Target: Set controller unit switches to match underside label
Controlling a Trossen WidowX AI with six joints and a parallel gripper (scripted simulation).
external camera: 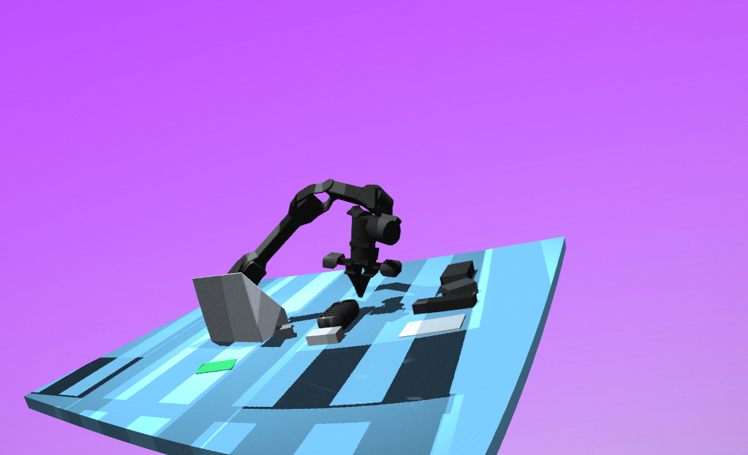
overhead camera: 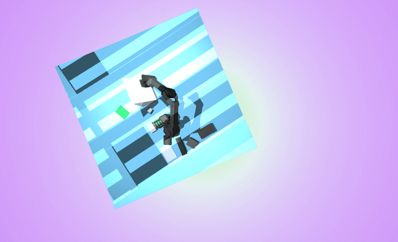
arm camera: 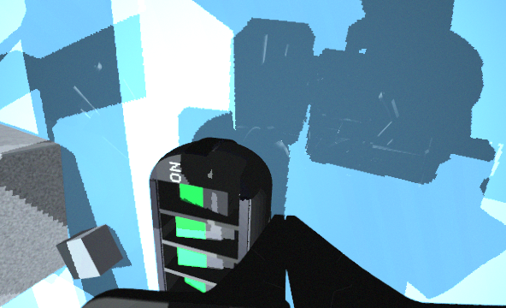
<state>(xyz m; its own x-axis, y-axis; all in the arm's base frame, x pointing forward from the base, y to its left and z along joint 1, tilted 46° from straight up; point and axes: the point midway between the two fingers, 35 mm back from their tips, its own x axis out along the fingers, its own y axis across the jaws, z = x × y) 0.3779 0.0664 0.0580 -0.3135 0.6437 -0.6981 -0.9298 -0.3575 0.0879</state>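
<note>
The dark grey controller unit [overhead camera: 157, 121] [external camera: 338, 314] [arm camera: 259, 214] sits on its base on the bench, switches up. In the wrist view its ON-marked end and about four rocker switches [arm camera: 191, 194] show, green ends to the left and grey-dark ends to the right. Their exact tilt is hard to tell. The lower switches are hidden behind my gripper, and the underside label is out of sight. My gripper [external camera: 360, 295] [arm camera: 283, 224] is shut and empty, pointing down. Its tips are above the bench near the unit, and to its right in the wrist view.
A big grey wedge-shaped block [overhead camera: 140, 93] [external camera: 227, 308] [arm camera: 18, 239] and a small grey block [overhead camera: 150, 110] [arm camera: 95, 252] stand beside the unit. A pale block [external camera: 325, 337] is close to its end. A green plate [overhead camera: 122, 112], a white plate [overhead camera: 168, 153] and dark blocks [overhead camera: 207, 130] lie around.
</note>
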